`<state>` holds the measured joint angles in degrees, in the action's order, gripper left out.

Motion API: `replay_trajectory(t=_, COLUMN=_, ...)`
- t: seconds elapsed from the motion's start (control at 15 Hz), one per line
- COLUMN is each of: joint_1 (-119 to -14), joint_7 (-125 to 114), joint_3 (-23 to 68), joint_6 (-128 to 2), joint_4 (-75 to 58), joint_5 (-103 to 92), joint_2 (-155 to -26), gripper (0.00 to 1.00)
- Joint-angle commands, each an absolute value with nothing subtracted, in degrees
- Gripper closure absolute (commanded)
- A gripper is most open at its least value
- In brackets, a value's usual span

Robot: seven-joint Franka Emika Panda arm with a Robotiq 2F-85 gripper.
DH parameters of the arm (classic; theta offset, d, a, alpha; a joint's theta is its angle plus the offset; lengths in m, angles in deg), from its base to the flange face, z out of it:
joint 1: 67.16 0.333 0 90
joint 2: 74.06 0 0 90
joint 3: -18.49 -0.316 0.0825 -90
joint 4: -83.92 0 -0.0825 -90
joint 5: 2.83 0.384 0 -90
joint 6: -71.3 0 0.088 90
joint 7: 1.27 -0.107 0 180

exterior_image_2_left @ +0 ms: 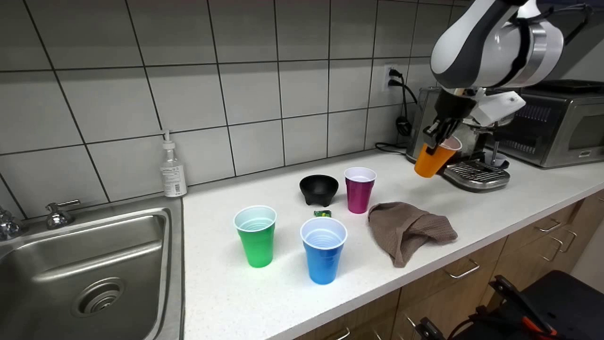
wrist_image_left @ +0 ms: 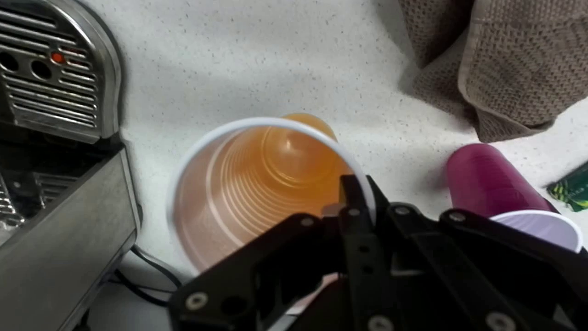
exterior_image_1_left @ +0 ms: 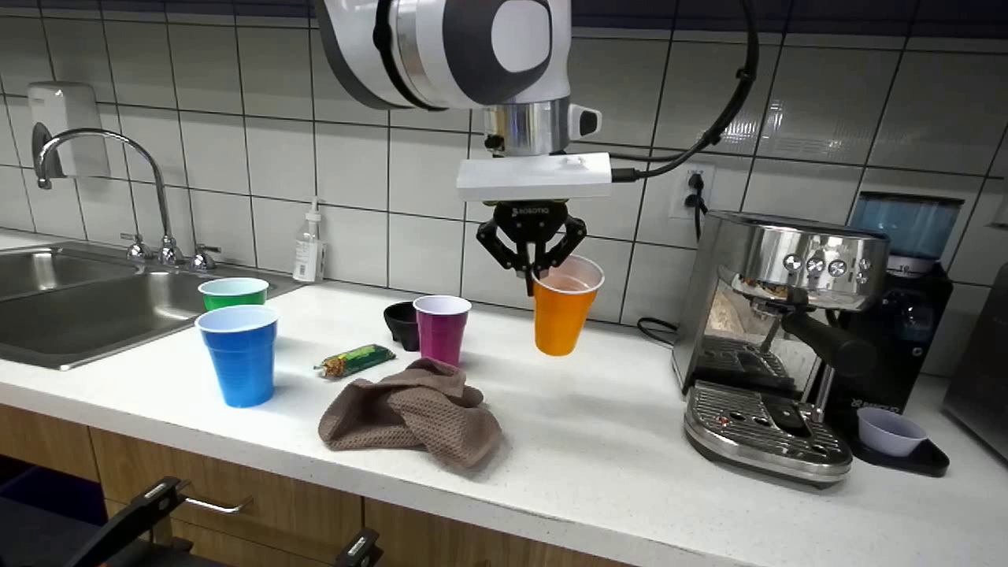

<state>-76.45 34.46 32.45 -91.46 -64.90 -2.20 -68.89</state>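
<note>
An orange cup (exterior_image_1_left: 561,323) with a white rim hangs above the counter, tilted so its mouth leans toward the coffee machine. My gripper (exterior_image_1_left: 531,283) is shut on its wall, one finger inside the rim and one outside, as the wrist view shows at the fingertips (wrist_image_left: 351,188). From above, the cup's ribbed inside (wrist_image_left: 257,197) looks bare. Below and to one side stands a purple cup (exterior_image_1_left: 441,339), upright beside a black bowl (exterior_image_2_left: 318,191). A crumpled brown towel (exterior_image_1_left: 409,413) lies nearby. Farther off, a blue cup (exterior_image_2_left: 323,259) and a green cup (exterior_image_2_left: 257,243) stand upright.
The steel coffee machine (exterior_image_1_left: 787,236) with its drip tray (wrist_image_left: 50,87) is close to the held cup. A green wrapped snack (exterior_image_1_left: 356,361) lies by the bowl. A soap bottle (exterior_image_2_left: 173,177) stands beside the sink (exterior_image_2_left: 174,264). A tiled wall backs the counter.
</note>
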Motion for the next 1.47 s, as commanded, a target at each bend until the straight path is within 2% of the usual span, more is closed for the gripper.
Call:
replay_trajectory(t=0.0, joint_1=-74.2, joint_7=39.9, joint_3=32.8, joint_6=-91.4, joint_4=-66.5, joint_5=2.7, joint_2=-64.8, gripper=0.99)
replay_trajectory(t=0.53, joint_1=-70.2, joint_7=39.3, joint_3=32.2, joint_6=-90.6, joint_4=-65.5, joint_5=6.0, joint_2=-63.7, gripper=0.99)
replay_trajectory(t=1.4, joint_1=-70.3, joint_7=21.9, joint_3=28.5, joint_6=-89.6, joint_4=-62.8, joint_5=0.3, joint_2=-66.3, gripper=0.99)
